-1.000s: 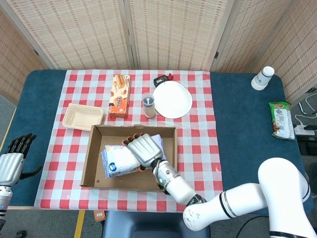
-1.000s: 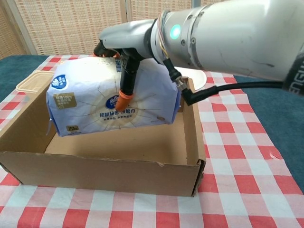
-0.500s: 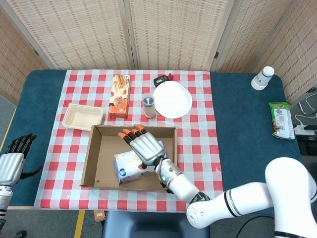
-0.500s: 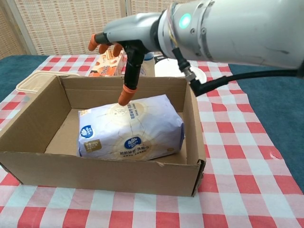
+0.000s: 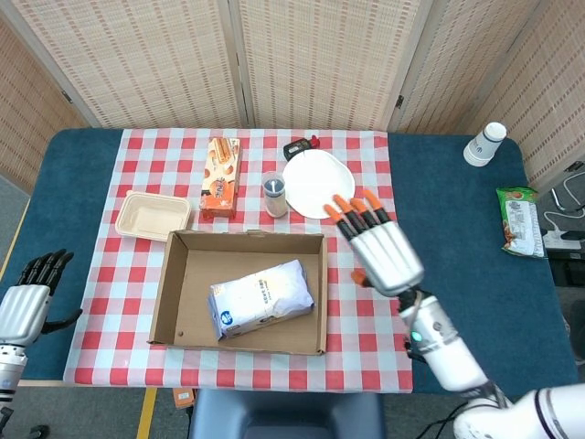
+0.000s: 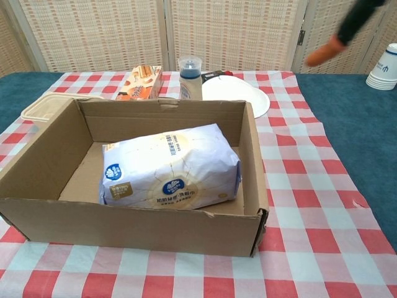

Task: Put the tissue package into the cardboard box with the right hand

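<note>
The tissue package [image 5: 260, 297] [image 6: 170, 169], white and pale blue, lies flat inside the open cardboard box [image 5: 179, 271] [image 6: 43, 164], toward its right side. My right hand [image 5: 377, 245] hovers open to the right of the box, fingers spread, holding nothing; the chest view catches only one orange-tipped finger [image 6: 338, 34] at the top right. My left hand [image 5: 27, 299] stays at the far left edge of the table, fingers apart and empty.
Behind the box stand a beige food tray [image 5: 153, 215], an orange snack box [image 5: 220, 176], a small jar [image 5: 274, 194] and a white plate [image 5: 317, 183]. A stack of paper cups [image 5: 484, 144] and a green snack bag [image 5: 518, 219] lie at the far right.
My right hand let go of the tissue package, which dropped flat into the box, then lifted and swung away to the right. The left hand has barely moved.
</note>
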Controlling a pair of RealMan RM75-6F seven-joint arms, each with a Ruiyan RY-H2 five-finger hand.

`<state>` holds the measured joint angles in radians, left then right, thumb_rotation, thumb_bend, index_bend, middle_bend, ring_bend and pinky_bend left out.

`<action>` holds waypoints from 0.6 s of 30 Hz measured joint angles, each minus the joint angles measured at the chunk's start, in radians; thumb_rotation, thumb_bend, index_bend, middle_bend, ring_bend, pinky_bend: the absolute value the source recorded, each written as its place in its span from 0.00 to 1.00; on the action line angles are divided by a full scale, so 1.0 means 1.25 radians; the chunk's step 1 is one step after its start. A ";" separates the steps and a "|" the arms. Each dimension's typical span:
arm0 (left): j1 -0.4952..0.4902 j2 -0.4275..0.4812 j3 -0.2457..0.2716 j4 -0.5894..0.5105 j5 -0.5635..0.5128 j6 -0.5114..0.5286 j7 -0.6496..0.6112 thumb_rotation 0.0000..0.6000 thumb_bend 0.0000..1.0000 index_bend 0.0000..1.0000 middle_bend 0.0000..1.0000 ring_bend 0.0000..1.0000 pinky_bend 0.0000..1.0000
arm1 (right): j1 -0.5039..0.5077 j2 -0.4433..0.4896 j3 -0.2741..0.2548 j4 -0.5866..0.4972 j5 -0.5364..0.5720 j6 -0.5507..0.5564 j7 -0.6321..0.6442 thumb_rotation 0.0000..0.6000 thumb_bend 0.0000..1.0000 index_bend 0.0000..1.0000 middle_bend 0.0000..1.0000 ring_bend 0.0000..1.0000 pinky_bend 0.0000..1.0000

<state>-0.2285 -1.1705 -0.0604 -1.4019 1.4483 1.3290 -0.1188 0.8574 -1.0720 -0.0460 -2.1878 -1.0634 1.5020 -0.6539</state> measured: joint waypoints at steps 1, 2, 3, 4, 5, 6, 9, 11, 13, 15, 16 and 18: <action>-0.001 -0.002 0.000 0.000 -0.002 -0.003 0.006 1.00 0.21 0.00 0.00 0.00 0.07 | -0.038 0.017 -0.019 0.011 -0.034 0.020 0.029 1.00 0.00 0.00 0.00 0.00 0.00; -0.002 -0.004 0.000 0.000 -0.004 -0.006 0.009 1.00 0.21 0.00 0.00 0.00 0.07 | -0.076 0.032 -0.036 0.025 -0.061 0.038 0.060 1.00 0.00 0.00 0.00 0.00 0.00; -0.003 -0.005 0.000 0.000 -0.006 -0.009 0.013 1.00 0.21 0.00 0.00 0.00 0.07 | -0.124 0.050 -0.056 0.050 -0.087 0.061 0.105 1.00 0.00 0.00 0.00 0.00 0.00; -0.003 -0.007 0.000 0.001 -0.007 -0.011 0.016 1.00 0.21 0.00 0.00 0.00 0.07 | -0.158 0.061 -0.070 0.073 -0.101 0.077 0.140 1.00 0.00 0.00 0.00 0.00 0.00; -0.004 -0.008 0.000 0.001 -0.009 -0.012 0.019 1.00 0.21 0.00 0.00 0.00 0.07 | -0.188 0.071 -0.081 0.098 -0.112 0.091 0.174 1.00 0.00 0.00 0.00 0.00 0.00; -0.004 -0.009 0.000 0.001 -0.010 -0.013 0.022 1.00 0.21 0.00 0.00 0.00 0.07 | -0.221 0.081 -0.094 0.135 -0.123 0.106 0.218 1.00 0.00 0.00 0.00 0.00 0.00; -0.005 -0.012 0.000 0.001 -0.012 -0.014 0.030 1.00 0.21 0.00 0.00 0.00 0.07 | -0.296 0.090 -0.116 0.231 -0.144 0.129 0.310 1.00 0.00 0.00 0.00 0.00 0.00; -0.005 -0.013 0.000 0.000 -0.012 -0.012 0.035 1.00 0.21 0.00 0.00 0.00 0.07 | -0.334 0.086 -0.122 0.286 -0.155 0.138 0.346 1.00 0.00 0.00 0.00 0.00 0.00; -0.004 -0.014 0.000 0.000 -0.011 -0.009 0.042 1.00 0.21 0.00 0.00 0.00 0.07 | -0.372 0.070 -0.126 0.347 -0.168 0.145 0.369 1.00 0.00 0.00 0.00 0.00 0.00; -0.003 -0.016 0.000 0.002 -0.011 -0.008 0.045 1.00 0.21 0.00 0.00 0.00 0.07 | -0.406 0.042 -0.127 0.403 -0.181 0.147 0.386 1.00 0.00 0.00 0.00 0.00 0.00; -0.003 -0.017 0.000 0.003 -0.011 -0.007 0.047 1.00 0.21 0.00 0.00 0.00 0.07 | -0.419 0.028 -0.127 0.426 -0.187 0.146 0.394 1.00 0.00 0.00 0.00 0.00 0.00; -0.003 -0.017 -0.001 0.004 -0.014 -0.008 0.047 1.00 0.21 0.00 0.00 0.00 0.07 | -0.445 -0.005 -0.125 0.474 -0.199 0.142 0.412 1.00 0.00 0.00 0.00 0.00 0.00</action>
<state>-0.2324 -1.1915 -0.0622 -1.3972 1.4307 1.3191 -0.0603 0.3010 -1.0781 -0.2027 -1.5958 -1.3126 1.6799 -0.1392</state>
